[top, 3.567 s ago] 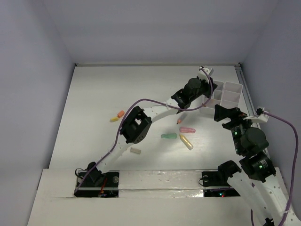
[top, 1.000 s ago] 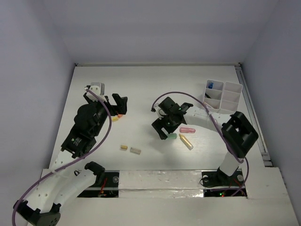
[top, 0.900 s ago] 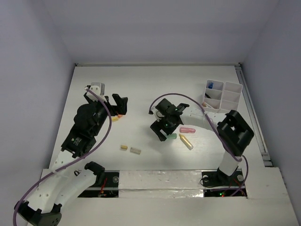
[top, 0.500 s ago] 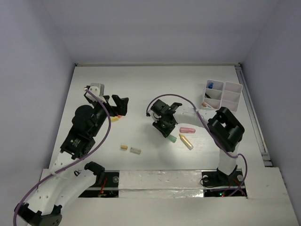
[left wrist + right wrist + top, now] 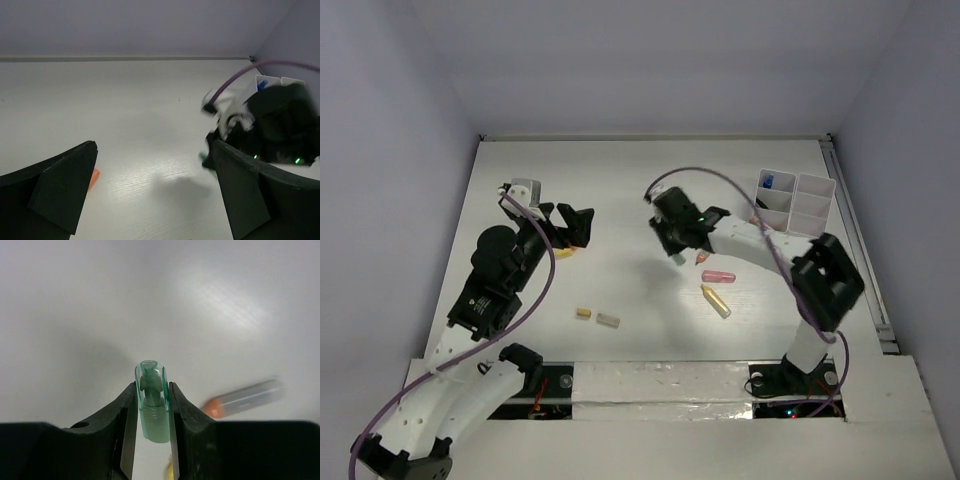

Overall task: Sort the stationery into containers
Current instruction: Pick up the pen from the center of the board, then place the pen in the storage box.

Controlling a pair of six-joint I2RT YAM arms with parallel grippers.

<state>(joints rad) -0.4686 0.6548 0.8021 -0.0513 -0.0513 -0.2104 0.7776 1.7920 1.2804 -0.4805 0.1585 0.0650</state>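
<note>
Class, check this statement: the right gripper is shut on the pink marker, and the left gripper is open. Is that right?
Not quite. The right gripper is shut on the green marker, not the pink one; the right wrist view shows it between the jaws. The pink marker lies free on the table. The left gripper is open, as stated.

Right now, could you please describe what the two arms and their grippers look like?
The left arm and right arm have white links with bulky black joints. A purple cable loops along each. The left gripper and right gripper are black and wedge-shaped. A white camera block sits at the left wrist.
</note>
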